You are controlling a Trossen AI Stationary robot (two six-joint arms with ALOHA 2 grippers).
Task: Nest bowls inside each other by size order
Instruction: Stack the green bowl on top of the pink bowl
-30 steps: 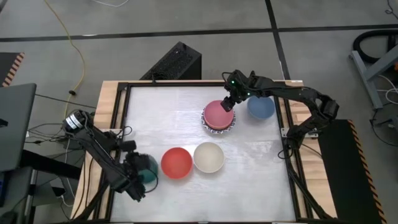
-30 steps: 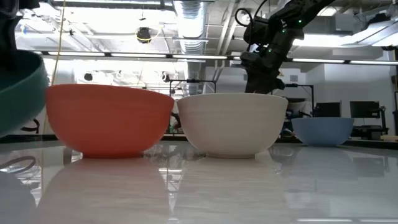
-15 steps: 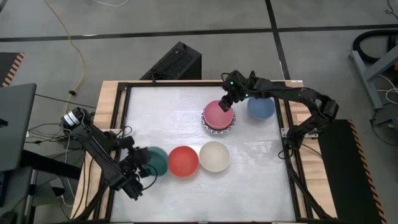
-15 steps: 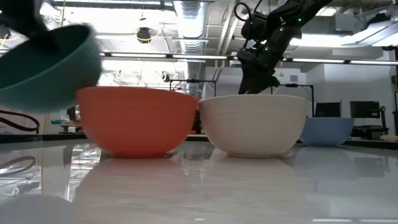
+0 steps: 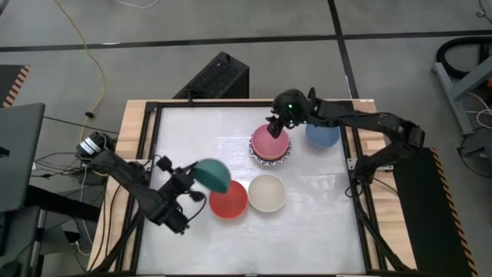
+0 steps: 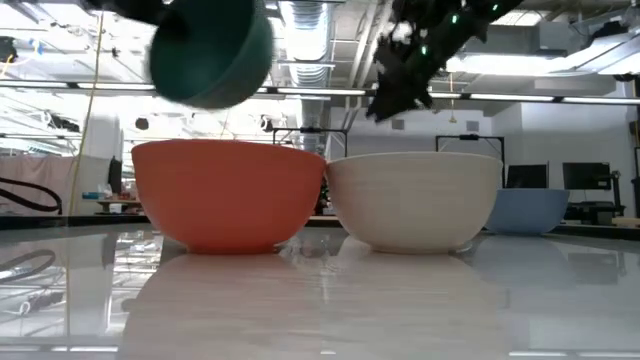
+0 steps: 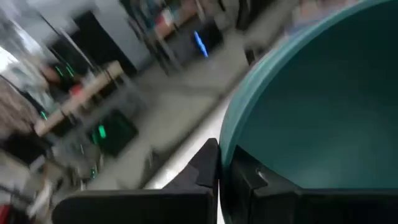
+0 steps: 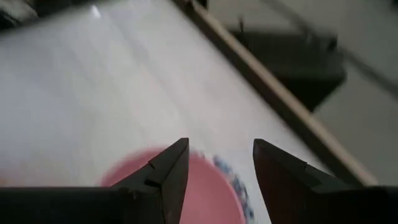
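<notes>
My left gripper is shut on the dark green bowl, which hangs in the air over the left rim of the red bowl. In the low view the green bowl is above the red bowl. The cream bowl stands on its base against the red one. The pink bowl sits inside a white bowl with a blue-patterned rim. My right gripper hovers open above the pink bowl's far side. The blue bowl stands at the far right. My left gripper pinches the green bowl's rim, one finger outside the wall and one finger inside. The fingers come nearly level from the table's left. The bowl is lifted clear and tipped on its side, its mouth toward the gripper.
A black frame with wooden edges borders the white table top. Bare table lies at the far left and along the near edge. The room with shelves and screens shows behind the bowls in the low view.
My left gripper has carried the green bowl up and toward the table's right, rolling so that the bowl tipped onto its side above the red bowl. The red and cream bowls have slid a little to the right. My right gripper has risen from the pink bowl.
</notes>
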